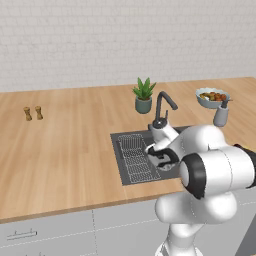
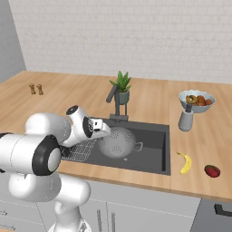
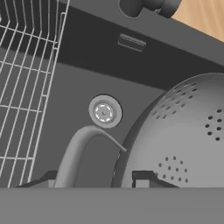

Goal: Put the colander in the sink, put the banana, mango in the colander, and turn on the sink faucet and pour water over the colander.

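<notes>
Gripper (image 3: 96, 181) is open around the colander's handle, low over the sink (image 2: 156, 152); banana (image 2: 185, 162) waits on the counter's right front edge.

I see light-grey perforated colander (image 2: 118, 141) in dark-grey sink (image 2: 154, 147); beside sink, yellow banana (image 2: 185, 163), red mango (image 2: 212, 171).

Both base views look down over the sink (image 2: 154, 136) from behind — hand view sits close inside it.
</notes>
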